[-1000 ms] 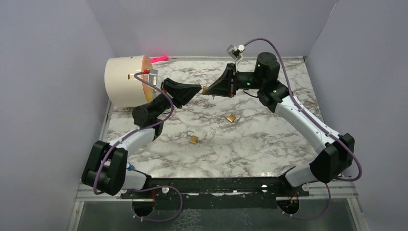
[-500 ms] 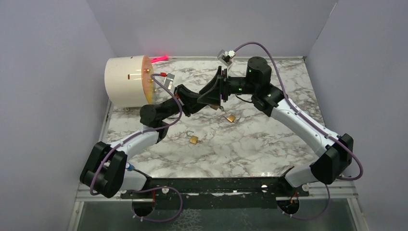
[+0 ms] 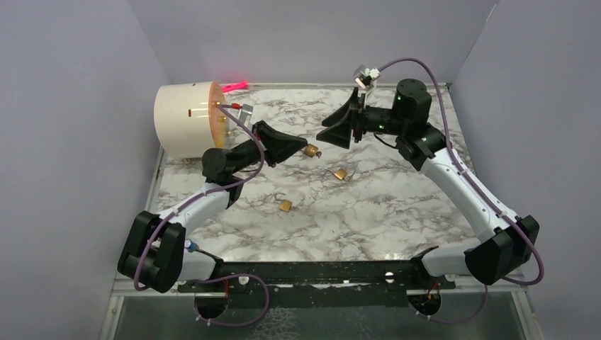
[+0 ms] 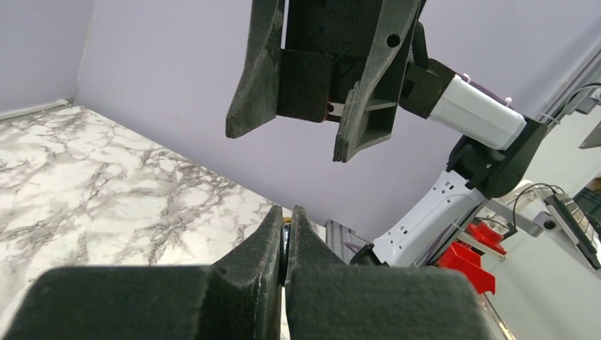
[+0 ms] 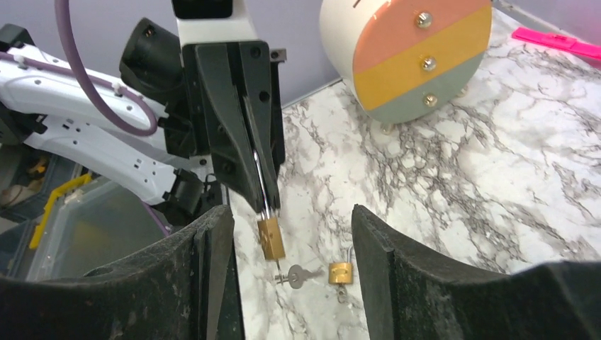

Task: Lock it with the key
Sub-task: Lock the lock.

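My left gripper [image 3: 302, 147] is shut on the steel shackle of a small brass padlock [image 3: 310, 150], held above the marble table near its middle back. In the right wrist view the padlock [image 5: 271, 238] hangs from the left fingers [image 5: 244, 152], and a small silver key [image 5: 294, 275] dangles just under its body. My right gripper [image 3: 327, 132] is open and faces the padlock from the right, a short gap away. The left wrist view shows my left gripper [image 4: 285, 211] pinching the shackle, with the right gripper [image 4: 292, 142] open above it, holding nothing.
Two more brass padlocks lie on the marble: one [image 3: 341, 173] [image 5: 341, 272] below the grippers, another [image 3: 285, 206] nearer the arm bases. A white drum [image 3: 186, 120] with a striped face [image 5: 418, 57] lies at the back left, with a pink object [image 3: 236, 86] behind it.
My right gripper was shut at the padlock; it has opened and drawn back to the right. The left gripper still holds the padlock and has shifted slightly.
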Motion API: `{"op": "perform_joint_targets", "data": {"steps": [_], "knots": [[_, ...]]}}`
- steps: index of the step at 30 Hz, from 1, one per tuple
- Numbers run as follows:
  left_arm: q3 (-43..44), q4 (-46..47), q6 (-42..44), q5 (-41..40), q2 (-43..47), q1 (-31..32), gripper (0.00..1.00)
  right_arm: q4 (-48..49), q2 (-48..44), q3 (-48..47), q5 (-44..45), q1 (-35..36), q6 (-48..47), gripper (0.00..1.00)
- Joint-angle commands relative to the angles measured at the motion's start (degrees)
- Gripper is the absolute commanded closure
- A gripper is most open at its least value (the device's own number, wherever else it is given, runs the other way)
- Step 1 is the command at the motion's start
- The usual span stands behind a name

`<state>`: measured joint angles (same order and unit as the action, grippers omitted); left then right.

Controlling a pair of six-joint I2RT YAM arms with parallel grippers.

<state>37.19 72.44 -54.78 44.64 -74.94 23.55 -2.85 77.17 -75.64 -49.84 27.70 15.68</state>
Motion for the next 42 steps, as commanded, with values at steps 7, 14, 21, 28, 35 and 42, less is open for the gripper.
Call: {"op": "perform_joint_targets", "data": {"steps": [7,14,21,28,35,42], "knots": [[2.4,-1.0,1.0,2.0,1.7,-2.3,1.0,-5.6,-1.9,4.7,-4.8,-0.9,-4.3,0.34],[2.4,-1.0,0.5,1.9,1.7,-2.3,1.0,-6.7,0.3,3.9,-4.7,-0.1,-5.2,0.4],[1.9,-1.1,0.2,1.9,1.5,-2.4,1.0,-5.9,1.2,3.9,-5.6,1.0,-5.1,0.42],[1.9,-1.0,0.1,1.9,1.1,-2.4,1.0,-6.1,1.8,4.2,-5.8,1.5,-5.4,0.48],[1.8,-1.0,0.1,1.7,1.2,-2.4,1.0,-6.6,2.8,3.9,-5.9,2.1,-5.6,0.61],[1.8,-1.0,-0.1,1.9,1.0,-2.4,1.0,-6.4,2.8,4.3,-5.8,2.2,-5.4,0.88]]}}
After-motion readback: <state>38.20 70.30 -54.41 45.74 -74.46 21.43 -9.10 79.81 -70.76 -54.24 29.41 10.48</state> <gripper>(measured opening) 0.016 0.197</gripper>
